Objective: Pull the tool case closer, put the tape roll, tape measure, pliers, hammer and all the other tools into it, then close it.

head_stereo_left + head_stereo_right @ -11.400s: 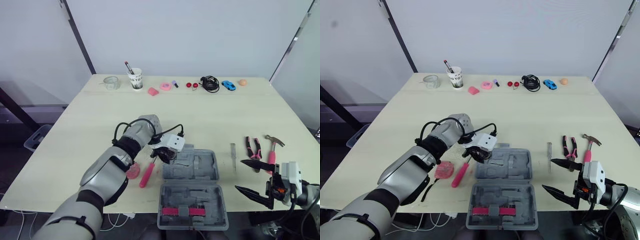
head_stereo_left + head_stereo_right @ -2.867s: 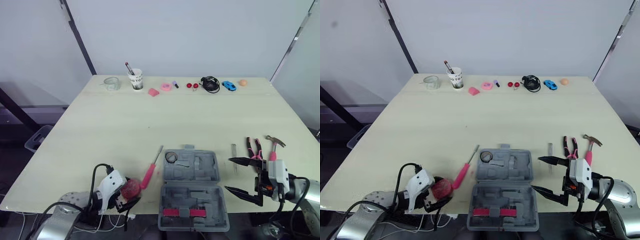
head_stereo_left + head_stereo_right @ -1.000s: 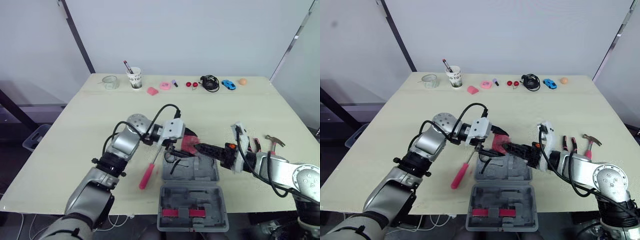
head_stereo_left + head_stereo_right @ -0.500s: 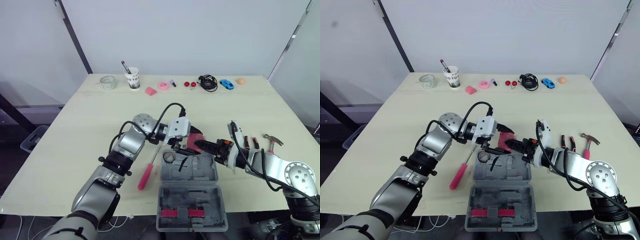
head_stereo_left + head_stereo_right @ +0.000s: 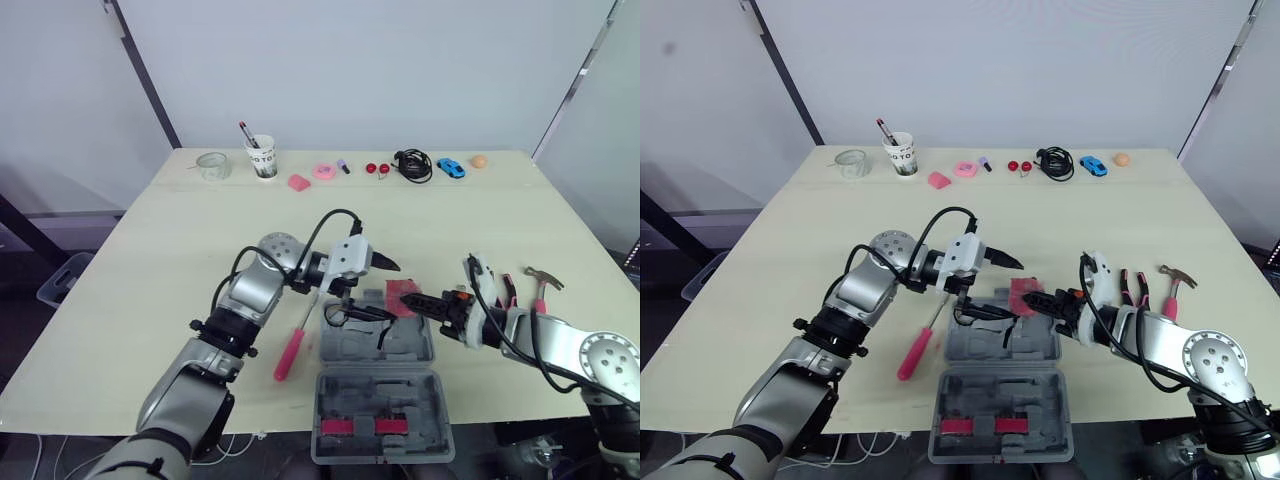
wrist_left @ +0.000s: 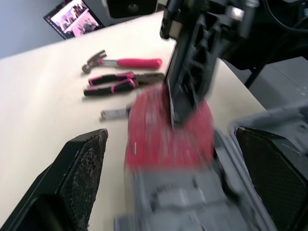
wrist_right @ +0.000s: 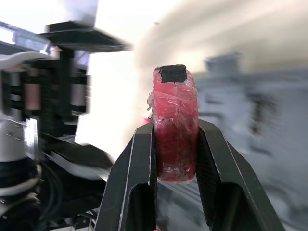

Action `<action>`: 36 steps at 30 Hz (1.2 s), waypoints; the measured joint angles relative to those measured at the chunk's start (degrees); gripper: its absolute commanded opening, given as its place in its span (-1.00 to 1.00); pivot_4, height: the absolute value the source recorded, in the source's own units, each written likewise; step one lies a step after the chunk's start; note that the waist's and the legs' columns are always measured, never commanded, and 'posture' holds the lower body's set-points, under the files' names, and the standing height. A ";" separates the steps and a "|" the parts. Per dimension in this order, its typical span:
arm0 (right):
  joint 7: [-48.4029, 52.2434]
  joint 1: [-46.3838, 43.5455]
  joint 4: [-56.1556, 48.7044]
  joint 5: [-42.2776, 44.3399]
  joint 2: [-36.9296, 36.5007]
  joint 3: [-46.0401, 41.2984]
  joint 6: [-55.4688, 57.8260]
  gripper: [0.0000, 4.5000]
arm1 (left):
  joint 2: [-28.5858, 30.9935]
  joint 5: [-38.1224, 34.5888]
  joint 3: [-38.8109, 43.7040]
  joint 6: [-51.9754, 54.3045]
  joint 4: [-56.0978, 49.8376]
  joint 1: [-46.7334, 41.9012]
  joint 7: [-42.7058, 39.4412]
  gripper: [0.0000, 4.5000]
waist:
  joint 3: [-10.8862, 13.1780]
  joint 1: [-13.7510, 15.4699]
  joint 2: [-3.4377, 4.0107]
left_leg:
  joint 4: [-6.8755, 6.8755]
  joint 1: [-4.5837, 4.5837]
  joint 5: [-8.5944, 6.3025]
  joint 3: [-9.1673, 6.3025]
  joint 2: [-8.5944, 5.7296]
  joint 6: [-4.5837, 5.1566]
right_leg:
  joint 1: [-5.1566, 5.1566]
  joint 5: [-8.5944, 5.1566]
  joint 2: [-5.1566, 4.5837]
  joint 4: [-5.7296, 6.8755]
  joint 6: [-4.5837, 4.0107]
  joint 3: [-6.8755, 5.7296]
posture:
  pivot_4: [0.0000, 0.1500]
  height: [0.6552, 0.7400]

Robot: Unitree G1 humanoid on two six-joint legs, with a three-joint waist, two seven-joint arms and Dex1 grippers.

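Gripping the red tape measure [image 5: 401, 291] edge-on, the right gripper [image 7: 175, 124] presses both flat faces, holding it just above the far half of the open tool case [image 5: 420, 346]. Left gripper [image 5: 380, 290]: fingers spread, empty, close beside. The measure looks light, rigid and wrapped in crinkled film. Hold it across the faces, since its black cord [image 5: 381, 338] may snag.
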 measured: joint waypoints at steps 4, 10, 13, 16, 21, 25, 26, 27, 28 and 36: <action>3.54 4.49 0.57 0.03 -4.84 -3.84 1.15 -0.76 | 2.53 -3.64 2.33 1.83 -2.98 2.41 -2.67 1.00 | 0.00 0.00 -0.01 | 0.00 0.01 0.00 0.01 0.04 0.00 | 0.01 0.00 -0.03 -0.01 0.00 0.04 | 1.00 1.00; 12.64 15.29 5.26 -2.98 -13.36 -11.08 5.47 -0.76 | 11.59 -12.28 8.69 7.91 -13.54 11.28 -7.07 1.00 | -0.01 -0.13 0.01 | -0.07 0.10 0.00 0.05 0.05 0.00 | 0.00 -0.01 0.04 0.01 0.00 0.11 | 1.00 1.00; 18.41 17.12 7.17 -7.06 -14.31 -11.23 7.64 -0.76 | 13.27 -15.04 9.49 9.76 -18.52 14.28 -7.28 1.00 | -0.01 0.03 0.01 | -0.05 0.11 0.00 0.07 0.05 0.00 | 0.02 -0.01 0.02 0.00 0.00 0.14 | 1.00 1.00; 22.47 18.07 10.42 -12.07 -14.12 -11.03 8.86 -0.76 | 15.71 -16.90 11.12 11.17 -20.85 16.99 -7.44 1.00 | -0.01 0.07 0.01 | -0.05 0.11 0.00 0.10 0.04 0.00 | 0.01 -0.01 0.03 -0.01 0.00 0.18 | 1.00 1.00; 24.86 17.65 11.04 -16.62 -10.05 -9.74 9.85 -0.76 | 16.65 -18.48 12.52 12.08 -24.27 20.20 -6.93 1.00 | -0.01 0.04 0.00 | -0.06 0.11 0.00 0.09 0.00 0.00 | 0.00 -0.02 0.10 -0.02 0.00 0.20 | 1.00 1.00; 25.06 16.68 11.09 -18.70 -6.92 -9.54 10.04 -0.76 | 17.75 -19.73 13.23 12.26 -25.95 22.05 -6.90 1.00 | 0.00 0.00 0.02 | -0.06 0.13 0.00 0.12 0.01 0.00 | 0.00 -0.02 0.10 -0.01 0.00 0.24 | 1.00 1.00; 25.09 16.43 11.15 -19.41 -6.71 -9.55 10.14 -0.76 | 17.83 -19.97 13.29 12.29 -26.37 22.27 -6.90 1.00 | 0.00 0.03 0.02 | -0.05 0.13 0.00 0.13 0.01 0.00 | 0.00 -0.02 0.09 -0.02 0.00 0.25 | 1.00 1.00; 25.08 16.08 11.27 -20.13 -6.24 -9.58 10.23 -0.76 | 17.88 -20.17 13.31 12.29 -26.46 22.31 -6.90 1.00 | -0.01 0.09 0.00 | -0.05 0.12 0.00 0.10 0.00 0.00 | 0.01 -0.02 0.11 -0.02 0.00 0.25 | 1.00 1.00; 25.08 15.79 11.29 -20.64 -5.61 -9.58 10.36 -0.76 | 17.88 -20.18 13.33 12.28 -26.51 22.31 -6.90 1.00 | -0.01 0.16 0.01 | -0.05 0.12 0.00 0.10 -0.02 0.00 | 0.01 -0.02 0.11 -0.02 0.00 0.26 | 1.00 1.00; 26.84 16.08 11.72 -25.28 -3.78 -10.42 11.06 0.00 | 17.94 -20.78 13.40 11.89 -26.61 22.28 -7.15 1.00 | -0.01 0.18 0.01 | -0.05 0.12 0.00 0.11 -0.03 0.00 | 0.01 -0.02 0.12 -0.02 0.01 0.27 | 1.00 1.00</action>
